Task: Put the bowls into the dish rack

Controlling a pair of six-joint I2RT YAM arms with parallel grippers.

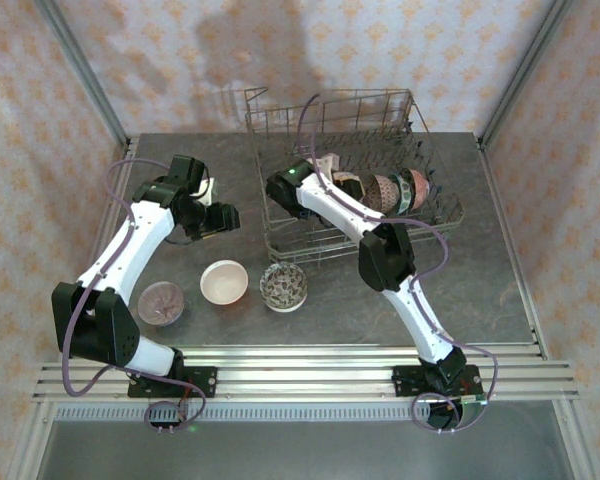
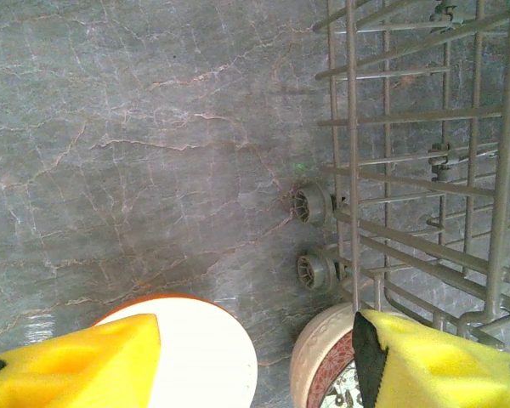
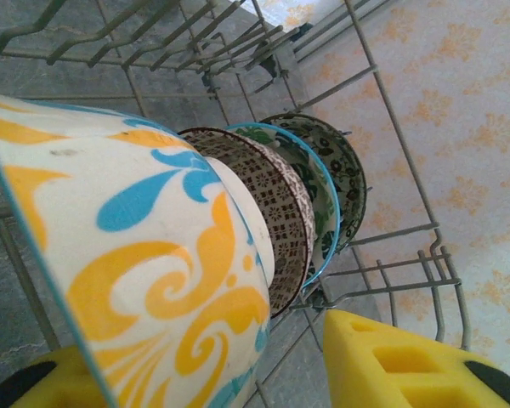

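Bright, even overhead light, soft shadows on the back wall (image 1: 280,60), wrist close-ups slightly blurred.

The dish rack (image 1: 350,165) stood on the table (image 1: 470,290), and inside it a row of bowls (image 1: 392,190) stood on edge, with my right gripper (image 1: 320,172) at the row's left end, straddling the end bowl (image 3: 136,255). Before the rack's left corner lay the near bowl (image 1: 283,287), left of it the middle bowl (image 1: 224,282), then the far bowl (image 1: 161,303). My left gripper (image 1: 223,216) hung left of the rack.
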